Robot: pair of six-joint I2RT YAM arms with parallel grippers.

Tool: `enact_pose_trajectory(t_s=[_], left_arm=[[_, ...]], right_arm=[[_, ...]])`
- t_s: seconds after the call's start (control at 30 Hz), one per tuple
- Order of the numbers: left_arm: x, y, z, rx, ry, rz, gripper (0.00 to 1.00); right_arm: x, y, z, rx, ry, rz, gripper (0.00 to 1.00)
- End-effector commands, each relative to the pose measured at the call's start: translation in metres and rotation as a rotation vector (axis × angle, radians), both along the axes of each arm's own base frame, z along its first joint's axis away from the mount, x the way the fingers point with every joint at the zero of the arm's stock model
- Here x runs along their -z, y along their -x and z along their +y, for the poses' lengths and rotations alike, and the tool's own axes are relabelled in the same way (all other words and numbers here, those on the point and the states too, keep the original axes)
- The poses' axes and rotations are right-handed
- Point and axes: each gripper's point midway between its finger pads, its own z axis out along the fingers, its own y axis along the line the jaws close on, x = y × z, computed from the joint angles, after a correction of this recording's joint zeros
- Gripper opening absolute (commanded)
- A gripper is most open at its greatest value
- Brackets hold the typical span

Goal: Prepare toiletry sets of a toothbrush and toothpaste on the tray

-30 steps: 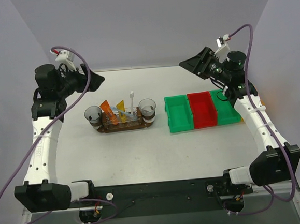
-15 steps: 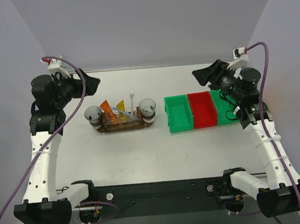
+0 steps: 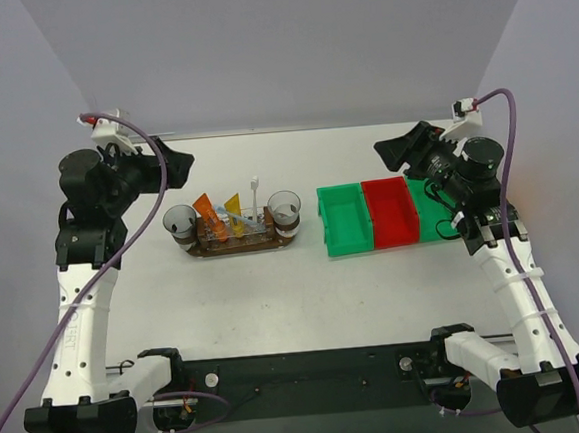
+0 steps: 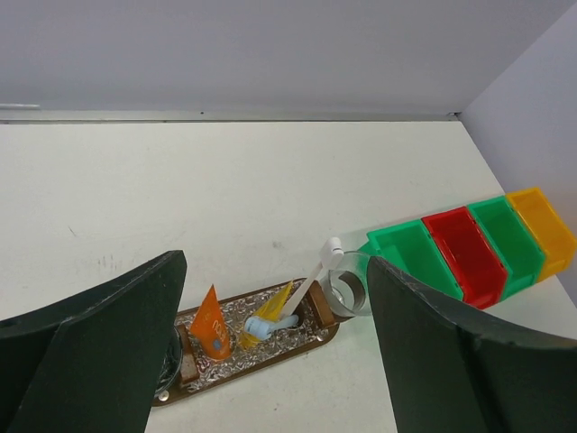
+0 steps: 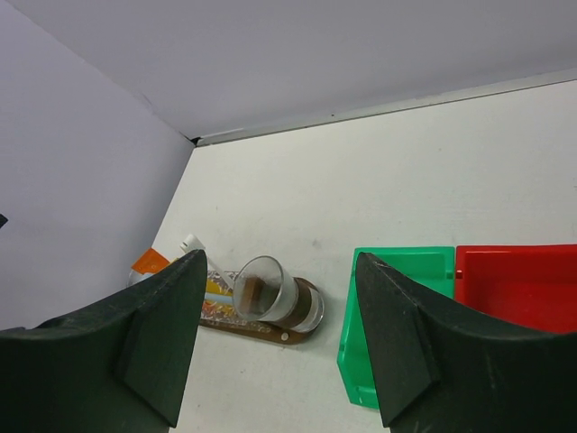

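The dark brown oval tray (image 3: pixel 234 249) lies left of centre, with a clear cup at each end (image 3: pixel 181 223) (image 3: pixel 285 209). On it stand an orange toothpaste tube (image 3: pixel 207 213), a yellower tube (image 3: pixel 233 205) and a white toothbrush (image 3: pixel 255 193) leaning upright. The left wrist view shows the tray (image 4: pixel 274 357), the orange tube (image 4: pixel 213 328), the yellower tube (image 4: pixel 274 306) and the toothbrush (image 4: pixel 310 283). My left gripper (image 3: pixel 170 159) is open and empty, high behind the tray's left end. My right gripper (image 3: pixel 401 151) is open and empty, high above the bins.
A row of bins stands right of the tray: green (image 3: pixel 345 218), red (image 3: pixel 389 212), and another green (image 3: pixel 432 213) partly under my right arm; a yellow one (image 4: pixel 545 225) shows in the left wrist view. The right wrist view shows the right cup (image 5: pixel 270 290) and the green bin (image 5: pixel 388 316).
Both arms have drawn back from the middle: the left gripper moved slightly left and up, and the right gripper moved right. The tray and its items have not moved.
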Motion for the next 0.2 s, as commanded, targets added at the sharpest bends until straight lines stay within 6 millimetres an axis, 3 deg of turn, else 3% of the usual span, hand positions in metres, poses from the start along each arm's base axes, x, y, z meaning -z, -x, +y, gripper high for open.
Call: enact_pose_trajectory(t_s=[0.0, 0.17], left_arm=[[-0.0205, 0.0068, 0.0003, -0.001, -0.032, -0.065, 0.92], [-0.0218, 0.0084, -0.0019, 0.002, -0.036, -0.070, 0.92]], right_arm=[[-0.0171, 0.0051, -0.0040, 0.011, 0.006, -0.065, 0.62], [-0.0182, 0.0070, -0.0040, 0.012, -0.002, -0.064, 0.62]])
